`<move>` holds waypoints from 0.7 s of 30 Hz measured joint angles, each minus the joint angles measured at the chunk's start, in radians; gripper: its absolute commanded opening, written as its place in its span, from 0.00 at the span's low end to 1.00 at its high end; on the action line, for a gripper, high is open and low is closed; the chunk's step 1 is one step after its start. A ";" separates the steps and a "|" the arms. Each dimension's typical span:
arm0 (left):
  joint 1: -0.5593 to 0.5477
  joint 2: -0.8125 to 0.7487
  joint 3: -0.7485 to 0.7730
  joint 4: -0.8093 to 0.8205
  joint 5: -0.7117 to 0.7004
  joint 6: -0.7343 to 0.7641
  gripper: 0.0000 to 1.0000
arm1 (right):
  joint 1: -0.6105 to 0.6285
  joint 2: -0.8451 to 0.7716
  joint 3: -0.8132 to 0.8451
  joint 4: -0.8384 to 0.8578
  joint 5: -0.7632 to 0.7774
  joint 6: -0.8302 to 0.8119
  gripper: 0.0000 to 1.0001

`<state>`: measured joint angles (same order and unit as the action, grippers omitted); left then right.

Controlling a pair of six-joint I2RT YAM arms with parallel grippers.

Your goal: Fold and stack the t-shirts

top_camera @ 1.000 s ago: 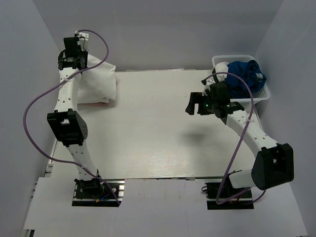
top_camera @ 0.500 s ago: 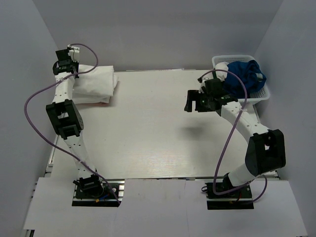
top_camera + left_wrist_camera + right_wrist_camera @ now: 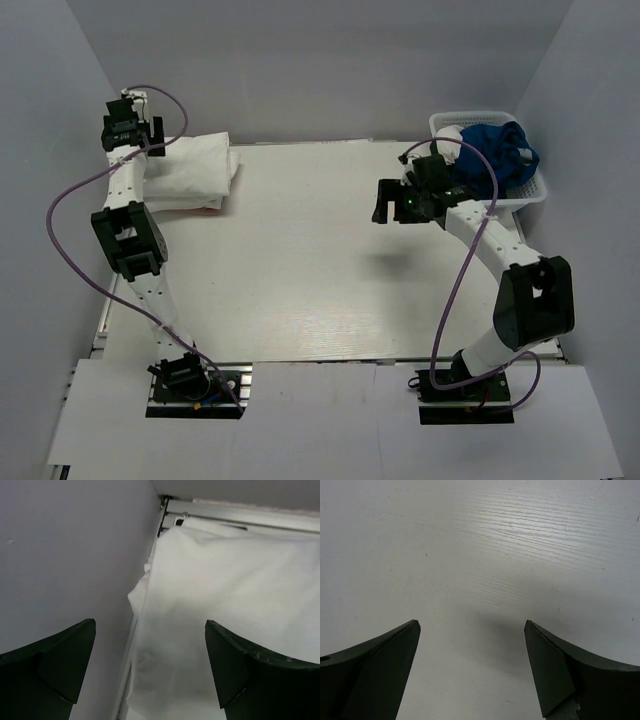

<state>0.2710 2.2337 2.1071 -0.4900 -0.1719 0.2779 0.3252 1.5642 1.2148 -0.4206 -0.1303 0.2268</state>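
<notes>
The folded white t-shirts (image 3: 196,172) lie as a flat stack in the table's far left corner, a pinkish edge showing under the front. My left gripper (image 3: 129,133) hangs open above the stack's left end, by the wall, holding nothing. In the left wrist view the top t-shirt (image 3: 230,595) spreads below the left gripper (image 3: 150,630), its loose edge beside the table rail. My right gripper (image 3: 393,207) hovers open over the bare table right of centre. In the right wrist view, the right gripper (image 3: 472,626) has only tabletop between its fingers.
A white lattice basket (image 3: 532,190) stands at the far right, holding a crumpled blue cloth (image 3: 497,150) and a bit of white cloth (image 3: 450,135). Grey walls close in on the left (image 3: 65,555), back and right. Purple cables loop off both arms.
The left gripper has let go of the white t-shirt, opened, and drawn back toward the left wall; the shirt has settled flat on the stack. The right arm shifted slightly farther back.
</notes>
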 measured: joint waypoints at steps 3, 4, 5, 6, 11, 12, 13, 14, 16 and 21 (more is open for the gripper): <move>-0.001 0.001 0.087 -0.057 0.037 -0.093 1.00 | 0.000 -0.029 -0.003 0.002 -0.002 0.002 0.90; -0.003 -0.003 0.107 -0.071 0.062 -0.125 1.00 | 0.000 -0.050 -0.012 0.006 -0.004 0.005 0.90; -0.005 -0.010 0.121 -0.088 0.093 -0.170 1.00 | 0.000 -0.074 -0.021 0.008 -0.007 0.007 0.90; -0.008 -0.024 0.124 -0.102 0.124 -0.215 1.00 | 0.000 -0.103 -0.032 0.011 -0.007 0.011 0.90; -0.042 -0.164 0.003 -0.167 0.308 -0.421 1.00 | 0.000 -0.285 -0.111 0.030 0.003 0.041 0.90; -0.061 -0.221 -0.069 -0.172 0.320 -0.447 1.00 | 0.000 -0.327 -0.132 0.036 0.013 0.052 0.90; -0.092 -0.292 -0.156 -0.183 0.318 -0.473 1.00 | 0.000 -0.377 -0.162 0.042 0.024 0.060 0.90; -0.131 -0.363 -0.246 -0.173 0.312 -0.500 1.00 | 0.000 -0.424 -0.194 0.051 0.035 0.071 0.90; -0.256 -0.545 -0.459 -0.156 0.303 -0.557 1.00 | 0.000 -0.508 -0.258 0.063 0.066 0.097 0.90; -0.557 -1.019 -0.953 -0.065 0.338 -0.686 1.00 | 0.000 -0.701 -0.457 0.086 0.148 0.173 0.90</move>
<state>-0.2859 1.2152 1.1545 -0.5552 0.1658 -0.4084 0.3248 0.8635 0.7582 -0.3347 0.0177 0.3996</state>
